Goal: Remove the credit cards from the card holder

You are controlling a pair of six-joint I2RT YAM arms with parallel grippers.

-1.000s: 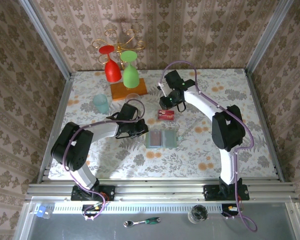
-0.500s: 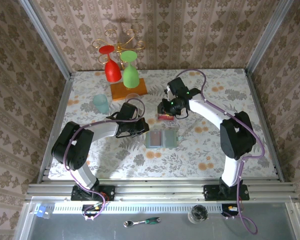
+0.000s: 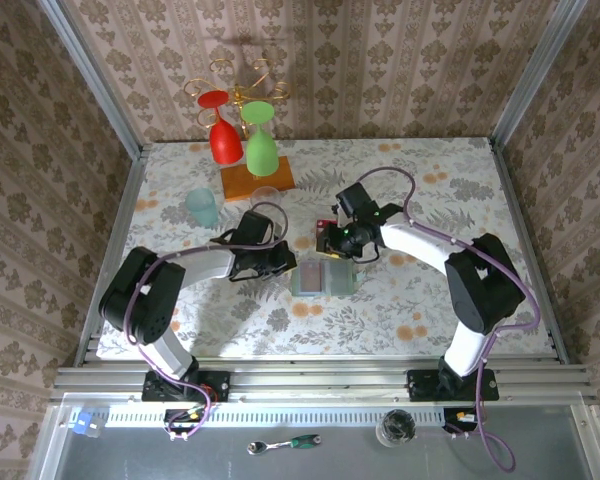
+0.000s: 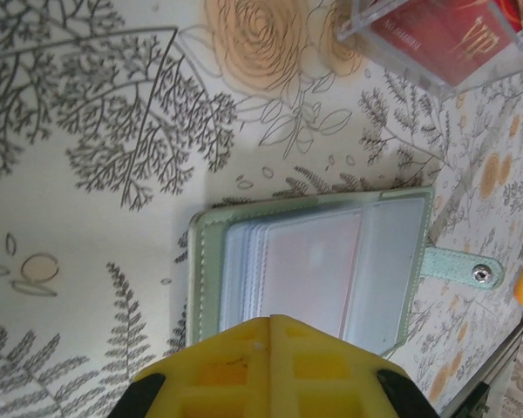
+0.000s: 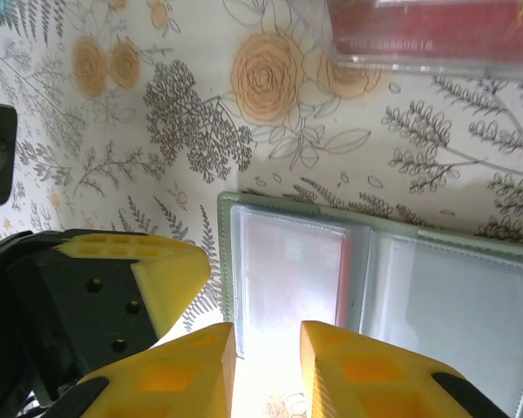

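The card holder [image 3: 325, 277] lies open on the floral table, pale green with clear pocket panels. A reddish credit card [image 5: 289, 261] shows through its left pocket [image 4: 318, 261]. More red credit cards [image 4: 444, 35] sit in a clear plastic box [image 5: 418, 54] just beyond it. My left gripper [image 3: 283, 263] is shut, its yellow tips [image 4: 273, 322] over the holder's left edge. My right gripper [image 3: 340, 248] hovers above the holder's far edge, its jaws a little apart [image 5: 268, 338] over the left pocket with nothing between them.
A red and a green wine glass [image 3: 242, 140] hang upside down on a stand with a wooden base at the back left. A teal cup [image 3: 202, 207] stands left of it. The holder's snap tab [image 4: 466, 271] sticks out to one side. Patterned walls close in three sides.
My right gripper has come away from the clear box of red cards, moving nearer and down over the open holder. The left gripper has stayed shut at the holder's edge.
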